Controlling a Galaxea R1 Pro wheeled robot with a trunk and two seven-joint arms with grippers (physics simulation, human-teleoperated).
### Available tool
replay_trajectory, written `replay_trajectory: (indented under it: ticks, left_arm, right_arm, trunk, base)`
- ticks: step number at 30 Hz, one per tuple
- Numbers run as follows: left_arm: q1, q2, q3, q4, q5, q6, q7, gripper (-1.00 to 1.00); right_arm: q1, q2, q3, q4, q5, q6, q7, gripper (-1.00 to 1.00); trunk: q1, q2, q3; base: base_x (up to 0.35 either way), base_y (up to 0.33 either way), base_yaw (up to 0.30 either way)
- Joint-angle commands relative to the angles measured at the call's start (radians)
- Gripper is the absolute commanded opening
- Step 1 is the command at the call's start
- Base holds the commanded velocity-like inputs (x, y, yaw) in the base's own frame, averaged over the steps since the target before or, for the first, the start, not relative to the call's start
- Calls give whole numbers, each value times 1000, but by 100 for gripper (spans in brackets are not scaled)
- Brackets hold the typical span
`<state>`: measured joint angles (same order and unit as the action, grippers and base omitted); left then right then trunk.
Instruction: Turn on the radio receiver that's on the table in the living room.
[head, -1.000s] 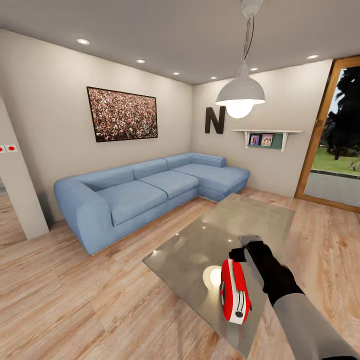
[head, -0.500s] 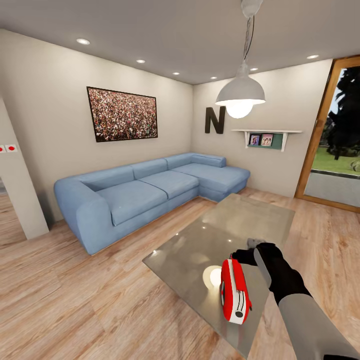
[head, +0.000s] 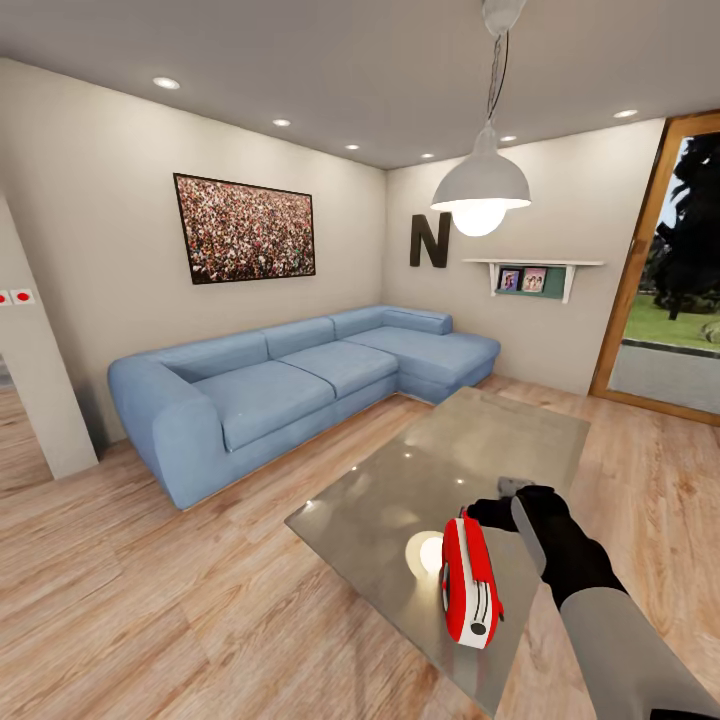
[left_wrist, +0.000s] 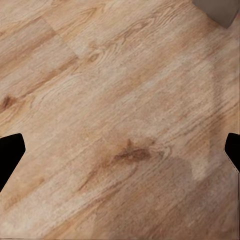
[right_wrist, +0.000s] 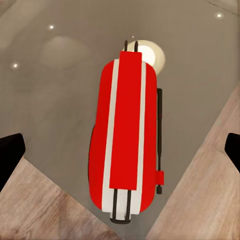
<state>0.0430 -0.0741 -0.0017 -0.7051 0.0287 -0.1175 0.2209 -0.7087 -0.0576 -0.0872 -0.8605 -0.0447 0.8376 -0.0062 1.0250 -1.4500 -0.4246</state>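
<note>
The radio (head: 470, 583) stands on its edge on the near corner of the glass table (head: 400, 500), in the lower middle of the head view, with a bright lamp reflection on the glass just to its left. The right gripper (head: 497, 512) hangs over the table just behind the radio's far end, at the end of a black wrist and grey forearm that come in from the lower right corner of the frame. From this view it looks close to the radio, but I cannot tell whether it touches it.

In the right wrist view the radio (right_wrist: 127, 137) fills the centre, seen from above: a red strip between two white trim lines, a thin black rod along one side and a wire loop at the end. The two dark fingertips (right_wrist: 10, 152) sit at the far left and right edges of that frame, spread wide and holding nothing.

In the left wrist view the fingertips (left_wrist: 10, 150) are likewise wide apart and empty over the wood floor (left_wrist: 115, 125).

Behind the table, a blue sofa (head: 290, 385) runs along the wall, under a picture (head: 245, 230) in the upper left. A white lamp (head: 481, 185) hangs at upper right.
</note>
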Motion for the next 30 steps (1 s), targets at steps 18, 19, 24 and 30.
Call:
replay_trajectory:
  ticks: [18,19,24,30]
  left_arm:
    - [0,-2,-1,0,38,1,8,100]
    - [0,-2,-1,0,39,1,7,100]
    - [0,-2,-1,-1,42,-1,2,100]
    - [0,0,-2,-1,43,-3,-1,100]
  right_arm:
    - [0,-2,-2,0,0,0,-3,100]
    - [0,-2,-2,0,0,0,-4,100]
    - [0,-2,-2,1,0,1,-6,100]
    - [0,-2,0,1,0,0,-7,100]
  trunk:
    - [0,0,0]
    - [0,0,0]
    - [0,0,0]
    - [0,0,0]
  base:
    - [0,0,0]
    - [0,0,0]
    - [0,0,0]
    - [0,0,0]
